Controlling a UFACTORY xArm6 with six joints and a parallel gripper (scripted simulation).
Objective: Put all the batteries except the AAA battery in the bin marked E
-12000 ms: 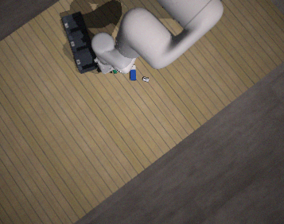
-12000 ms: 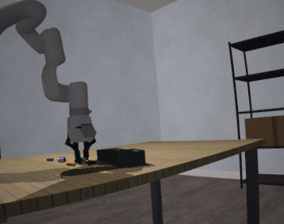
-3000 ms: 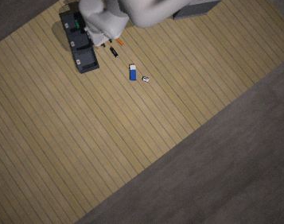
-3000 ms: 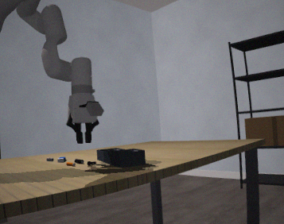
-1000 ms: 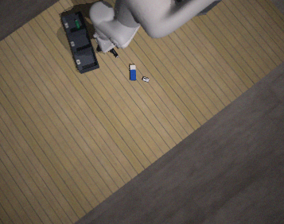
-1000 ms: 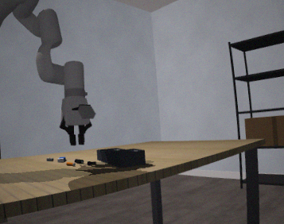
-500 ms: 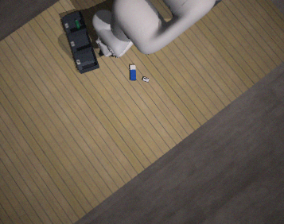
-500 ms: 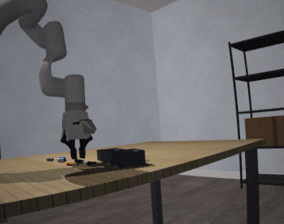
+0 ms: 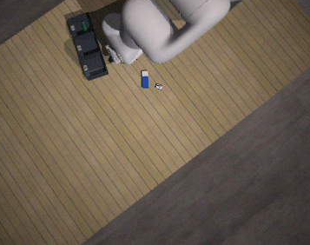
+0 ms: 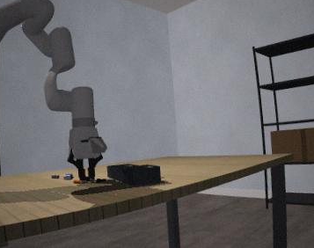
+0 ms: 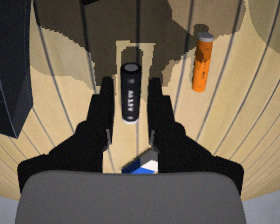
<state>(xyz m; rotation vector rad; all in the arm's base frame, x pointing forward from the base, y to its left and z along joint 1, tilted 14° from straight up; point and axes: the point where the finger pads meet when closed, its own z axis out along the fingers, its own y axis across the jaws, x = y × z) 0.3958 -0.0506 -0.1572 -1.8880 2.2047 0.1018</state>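
Note:
In the wrist view a black cylindrical battery (image 11: 130, 91) lies on the table between my gripper's (image 11: 130, 100) two fingers. The fingers stand partly open on either side of it, with a narrow gap on each side. An orange battery (image 11: 201, 61) lies to the right, apart from the fingers. A blue and white block (image 11: 140, 165) shows under the gripper body; it also shows in the top view (image 9: 144, 79). The row of dark bins (image 9: 87, 45) lies to the left, with a green thing (image 9: 83, 26) in the far compartment. In the exterior view the gripper (image 10: 86, 173) is down at the table.
A small white thing (image 9: 159, 86) lies right of the blue block. The bin's edge (image 11: 14, 53) is close on the left. My arm hides the gripper in the top view. A shelf (image 10: 290, 114) stands far off.

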